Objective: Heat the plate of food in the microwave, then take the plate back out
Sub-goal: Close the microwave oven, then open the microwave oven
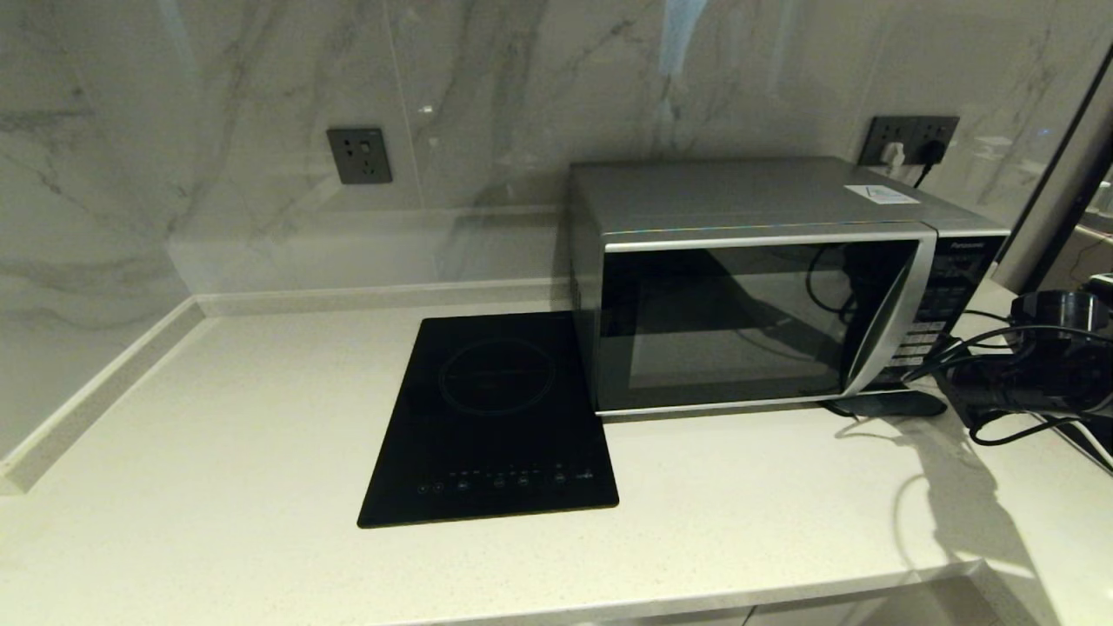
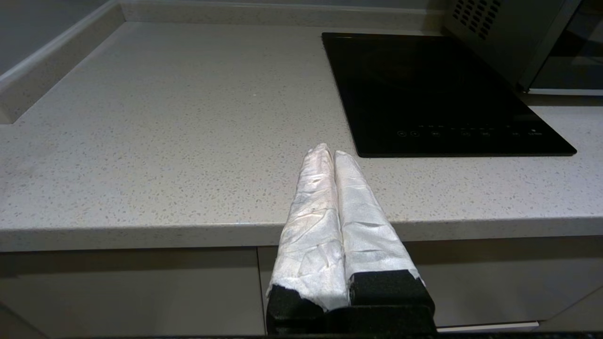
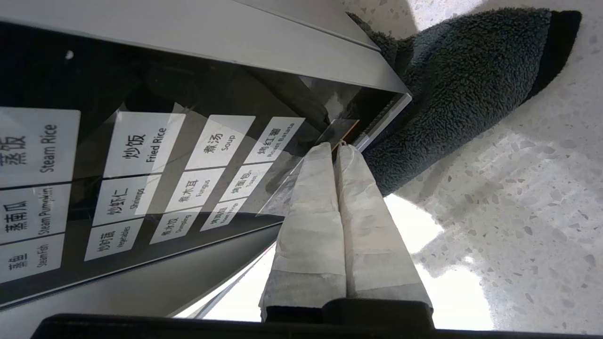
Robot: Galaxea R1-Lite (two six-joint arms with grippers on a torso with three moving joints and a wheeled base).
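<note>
The silver microwave [image 1: 756, 322] stands at the back right of the counter with its dark glass door shut. The plate of food is out of view. My right arm [image 1: 1043, 369] reaches in from the right toward the button panel [image 1: 935, 313]. In the right wrist view my right gripper [image 3: 335, 147] is shut and empty, with its white-wrapped tips at the lowest corner of the labelled panel [image 3: 141, 155]; whether they touch it I cannot tell. My left gripper [image 2: 332, 153] is shut and empty, and hangs at the counter's front edge, left of the cooktop.
A flat black induction cooktop [image 1: 491, 426] lies left of the microwave. A dark fleecy cloth [image 3: 461, 84] sits under the microwave's front right corner. Wall sockets [image 1: 359, 156] and a plugged-in one [image 1: 909, 139] are behind. A raised ledge [image 1: 96, 391] borders the counter's left side.
</note>
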